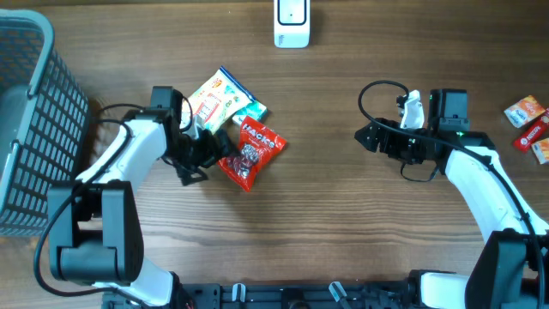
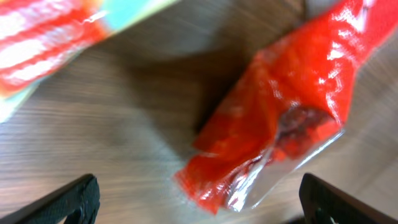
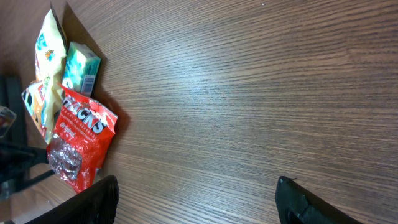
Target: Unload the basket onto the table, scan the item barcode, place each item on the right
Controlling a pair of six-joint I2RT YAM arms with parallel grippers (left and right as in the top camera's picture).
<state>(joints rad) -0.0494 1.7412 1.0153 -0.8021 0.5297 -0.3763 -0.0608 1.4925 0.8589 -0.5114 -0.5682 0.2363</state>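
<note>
Left tool [image 1: 204,159] spread wide and empty, just beside the red snack bag [image 1: 250,151] on the worktop [image 1: 343,223]; right tool [image 3: 199,202] open too (nothing between its fingers); pickup and scan both remain, I judge

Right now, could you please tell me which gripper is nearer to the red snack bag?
Left. The left gripper sits right beside the red snack bag; the right gripper is far off across the table.

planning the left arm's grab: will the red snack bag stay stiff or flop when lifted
Probably floppy: the red snack bag is crinkled thin film. Likely slippery, given its glossy glare. Seems light, with few contents visible through its clear end.
</note>
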